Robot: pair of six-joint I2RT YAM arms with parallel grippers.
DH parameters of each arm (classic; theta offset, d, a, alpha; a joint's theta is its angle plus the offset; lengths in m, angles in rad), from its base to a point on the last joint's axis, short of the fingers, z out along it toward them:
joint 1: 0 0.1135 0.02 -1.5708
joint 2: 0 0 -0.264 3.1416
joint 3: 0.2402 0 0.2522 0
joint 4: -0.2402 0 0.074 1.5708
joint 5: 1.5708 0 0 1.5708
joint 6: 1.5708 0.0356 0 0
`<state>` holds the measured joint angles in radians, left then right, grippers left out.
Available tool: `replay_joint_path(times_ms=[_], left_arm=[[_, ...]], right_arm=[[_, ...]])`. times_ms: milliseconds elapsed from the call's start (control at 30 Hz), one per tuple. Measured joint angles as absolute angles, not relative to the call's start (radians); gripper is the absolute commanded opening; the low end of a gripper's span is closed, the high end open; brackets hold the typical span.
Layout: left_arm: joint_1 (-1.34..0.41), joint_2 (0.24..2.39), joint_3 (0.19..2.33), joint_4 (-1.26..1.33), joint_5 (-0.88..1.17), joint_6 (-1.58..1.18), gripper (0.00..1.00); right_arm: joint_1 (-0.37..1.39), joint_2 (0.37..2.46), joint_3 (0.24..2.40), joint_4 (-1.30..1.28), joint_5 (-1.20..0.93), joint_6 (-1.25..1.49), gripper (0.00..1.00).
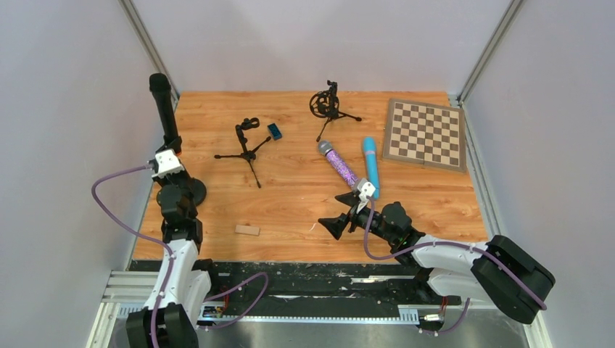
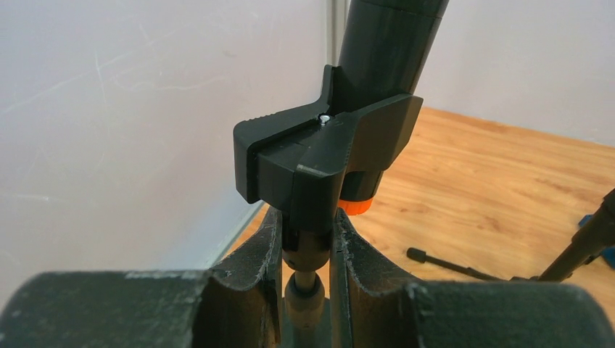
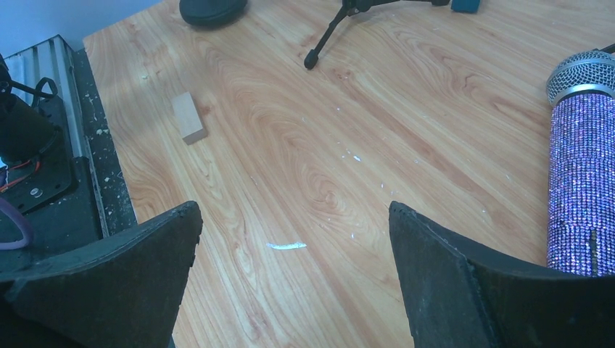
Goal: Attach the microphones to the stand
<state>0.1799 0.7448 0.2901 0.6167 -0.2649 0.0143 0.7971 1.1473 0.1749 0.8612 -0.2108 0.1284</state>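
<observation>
Black microphone (image 2: 388,43) stands in a clip (image 2: 319,159), its stem (image 2: 304,254) clamped by left end effector (image 2: 306,221); right end effector (image 3: 294,206) low, apart.

black microphone (image 1: 161,94), orange end | stand (image 2: 319,163), black | purple-glitter microphone (image 1: 338,164), silver mesh head | light-blue microphone (image 1: 371,168) | chessboard (image 1: 425,133) upper right, brown-cream checks | table (image 1: 290,210), orange woodgrain

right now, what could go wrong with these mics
1. The left pincer pinches only the thin stand stem under the clip; the tall black microphone above could swing or tip.
2. The open right pincer sits beside the purple glitter microphone, which lies close to the light blue microphone; a clumsy grab may roll both.
</observation>
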Motion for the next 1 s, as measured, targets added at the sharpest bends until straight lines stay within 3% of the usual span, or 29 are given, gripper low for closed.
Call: replay_joint_path(times_ms=[267,400,467,533,733,867,1000], left_arm=[[0.181,0.749,0.247,0.635,-0.298,0.006,0.02],[0.181,0.742,0.232,0.657,-0.3,0.005,0.21],[0.181,0.734,0.225,0.662,-0.3,0.004,0.33],[0.181,0.723,0.219,0.662,-0.3,0.004,0.52],[0.182,0.702,0.216,0.715,-0.294,-0.001,0.84],[0.183,0.694,0.216,0.723,-0.292,-0.013,0.99],[0.183,0.664,0.216,0.705,-0.291,-0.025,1.0]], right_arm=[[0.797,1.143,0.175,0.861,-0.21,0.128,1.0],[0.797,1.143,0.175,0.861,-0.21,0.129,1.0],[0.797,1.143,0.175,0.861,-0.21,0.129,1.0],[0.797,1.143,0.175,0.861,-0.21,0.129,1.0],[0.795,1.143,0.175,0.861,-0.21,0.13,1.0],[0.795,1.143,0.175,0.861,-0.21,0.129,1.0],[0.795,1.143,0.175,0.861,-0.21,0.13,1.0]])
